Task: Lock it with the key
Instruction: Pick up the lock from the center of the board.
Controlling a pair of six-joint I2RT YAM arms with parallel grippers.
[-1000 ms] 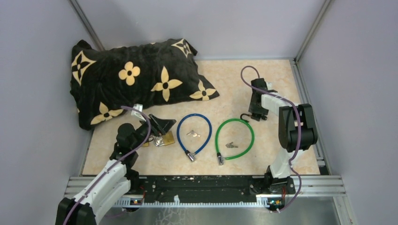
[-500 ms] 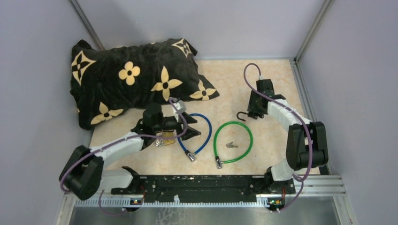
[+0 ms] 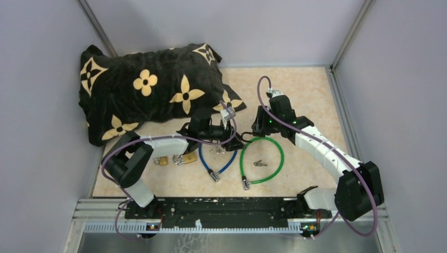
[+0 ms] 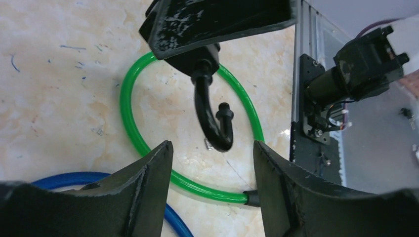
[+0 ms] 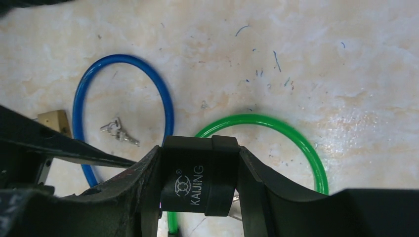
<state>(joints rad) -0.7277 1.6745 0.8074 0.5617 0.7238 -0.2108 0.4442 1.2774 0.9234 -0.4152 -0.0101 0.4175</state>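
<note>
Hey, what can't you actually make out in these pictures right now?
- Black metal KAIJING padlock: keyhole hidden by right gripper's fingers and bottom edge, right wrist view.
- Small silver keys inside green cable loop: too small to read, top view.
- Two brass padlocks: shackles too small to judge, top view.

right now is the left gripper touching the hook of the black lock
Apart. In the left wrist view the hook of the black lock hangs between the left gripper's open fingers, with bare table showing on both sides.

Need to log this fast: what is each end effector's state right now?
Left end effector: open, holding nothing.
Right end effector: closed on the black padlock.
</note>
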